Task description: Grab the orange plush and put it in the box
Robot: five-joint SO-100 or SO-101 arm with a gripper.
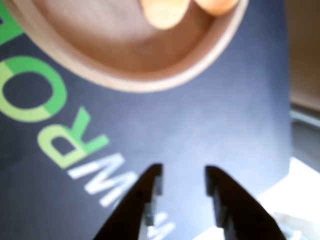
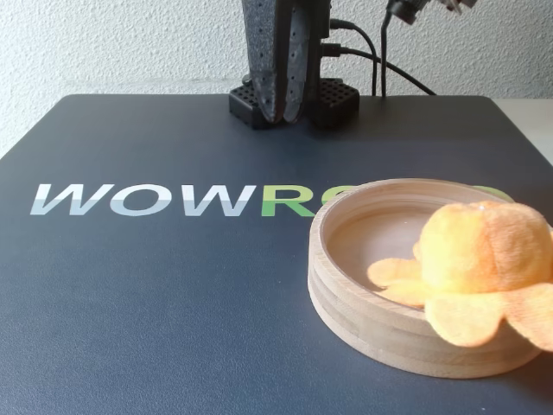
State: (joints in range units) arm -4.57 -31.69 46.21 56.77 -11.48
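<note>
Covering most of the table is a dark mat [image 2: 155, 285] printed with large white and green letters. Sitting on it at the right of the fixed view is the box [image 2: 346, 303], a shallow round wooden tray. Resting inside it, with 2 flaps drooping over the near rim, is the orange plush [image 2: 484, 259], so the placing looks done. Hanging well apart from the box, above the mat's far edge, the gripper [image 1: 183, 186] is holding nothing, its 2 fingers slightly parted.
</note>
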